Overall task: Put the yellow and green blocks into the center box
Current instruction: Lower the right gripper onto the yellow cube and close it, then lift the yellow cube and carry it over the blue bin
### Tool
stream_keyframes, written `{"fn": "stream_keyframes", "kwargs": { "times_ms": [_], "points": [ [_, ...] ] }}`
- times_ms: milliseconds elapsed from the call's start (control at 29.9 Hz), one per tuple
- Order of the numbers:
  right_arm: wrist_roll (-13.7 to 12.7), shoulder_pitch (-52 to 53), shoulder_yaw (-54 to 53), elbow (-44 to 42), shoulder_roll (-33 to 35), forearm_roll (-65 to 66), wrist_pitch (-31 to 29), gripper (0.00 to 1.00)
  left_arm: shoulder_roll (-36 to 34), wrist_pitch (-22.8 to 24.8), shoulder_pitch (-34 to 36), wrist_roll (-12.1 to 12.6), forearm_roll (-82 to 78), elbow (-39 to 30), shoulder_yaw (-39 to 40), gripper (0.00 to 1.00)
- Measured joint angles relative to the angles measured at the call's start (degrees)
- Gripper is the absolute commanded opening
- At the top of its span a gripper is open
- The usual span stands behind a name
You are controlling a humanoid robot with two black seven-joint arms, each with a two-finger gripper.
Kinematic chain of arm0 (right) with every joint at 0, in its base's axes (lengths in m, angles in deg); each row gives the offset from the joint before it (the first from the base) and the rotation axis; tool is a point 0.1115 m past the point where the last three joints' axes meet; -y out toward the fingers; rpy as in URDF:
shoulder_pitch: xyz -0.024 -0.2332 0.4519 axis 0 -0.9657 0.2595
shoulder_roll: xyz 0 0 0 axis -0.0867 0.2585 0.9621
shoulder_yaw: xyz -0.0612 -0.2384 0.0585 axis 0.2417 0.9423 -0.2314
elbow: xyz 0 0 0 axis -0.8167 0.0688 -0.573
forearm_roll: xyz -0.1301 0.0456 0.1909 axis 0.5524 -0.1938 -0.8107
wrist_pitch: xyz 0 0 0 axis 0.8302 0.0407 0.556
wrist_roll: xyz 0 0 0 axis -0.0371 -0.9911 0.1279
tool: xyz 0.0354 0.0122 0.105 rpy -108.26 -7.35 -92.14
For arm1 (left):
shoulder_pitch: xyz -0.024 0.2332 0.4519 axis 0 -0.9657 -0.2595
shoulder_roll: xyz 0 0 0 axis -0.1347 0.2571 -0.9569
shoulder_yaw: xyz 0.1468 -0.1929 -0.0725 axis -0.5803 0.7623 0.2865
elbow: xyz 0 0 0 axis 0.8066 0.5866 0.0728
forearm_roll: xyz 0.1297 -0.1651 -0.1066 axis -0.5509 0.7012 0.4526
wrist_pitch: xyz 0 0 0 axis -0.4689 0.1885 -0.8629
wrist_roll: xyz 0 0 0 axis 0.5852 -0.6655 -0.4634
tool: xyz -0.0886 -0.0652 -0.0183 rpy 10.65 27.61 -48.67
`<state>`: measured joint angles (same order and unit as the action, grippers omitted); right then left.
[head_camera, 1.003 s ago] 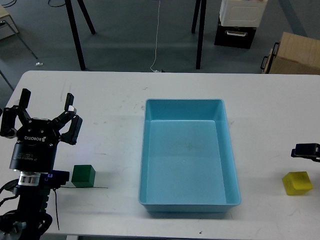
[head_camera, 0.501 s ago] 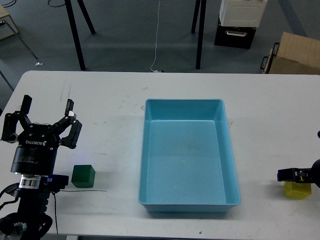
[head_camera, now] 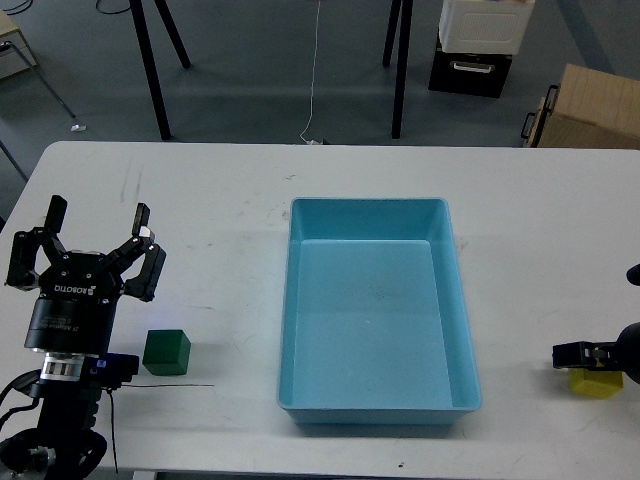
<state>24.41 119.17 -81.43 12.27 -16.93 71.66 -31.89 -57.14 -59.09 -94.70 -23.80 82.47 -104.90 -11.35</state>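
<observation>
Center box [head_camera: 377,310]: empty, so nothing is placed yet. Green block [head_camera: 166,351] at your 9 o'clock, left gripper [head_camera: 88,258] fingers spread, empty. Yellow block [head_camera: 597,384] at 3 o'clock; right gripper [head_camera: 580,353] fingers' state: cannot tell.

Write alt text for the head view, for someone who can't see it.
An empty blue box sits mid-table. At left, the open left gripper is raised beside a green block. At the right edge, the right gripper is down on a yellow block, partly covering it; whether it grips is unclear.
</observation>
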Motion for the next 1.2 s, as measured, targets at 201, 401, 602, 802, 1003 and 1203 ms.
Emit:
{"fn": "stream_keyframes", "kwargs": {
  "times_ms": [201, 401, 602, 802, 1003, 1203],
  "points": [
    [-0.1, -0.4, 0.0, 0.4, 0.7, -0.3, 0.0, 0.0, 0.0, 0.0, -0.2, 0.0, 0.0, 0.2, 0.0, 1.0],
    [-0.1, -0.1, -1.2, 3.6, 3.0, -1.8, 0.0, 0.0, 0.1, 0.0, -0.2, 0.0, 0.0, 0.2, 0.0, 1.0],
    [-0.1, 9.0, -5.0, 4.9, 5.0, -13.4, 0.0, 0.0, 0.2, 0.0, -0.3, -0.1, 0.0, 0.2, 0.0, 1.0],
    [-0.1, 29.5, 0.7, 0.0, -2.3, -26.7, 0.0, 0.0, 0.3, 0.0, -0.5, -0.1, 0.0, 0.2, 0.0, 1.0],
    [-0.1, 42.5, 17.0, -10.5, -20.5, -28.3, 0.0, 0.0, 0.4, 0.0, -0.5, -0.1, 0.0, 0.2, 0.0, 1.0],
    [-0.1, 42.9, 25.4, -18.9, -36.4, -27.9, 0.0, 0.31, 0.5, 0.0, -0.6, -0.1, -0.1, 0.2, 0.0, 1.0]
  ]
}}
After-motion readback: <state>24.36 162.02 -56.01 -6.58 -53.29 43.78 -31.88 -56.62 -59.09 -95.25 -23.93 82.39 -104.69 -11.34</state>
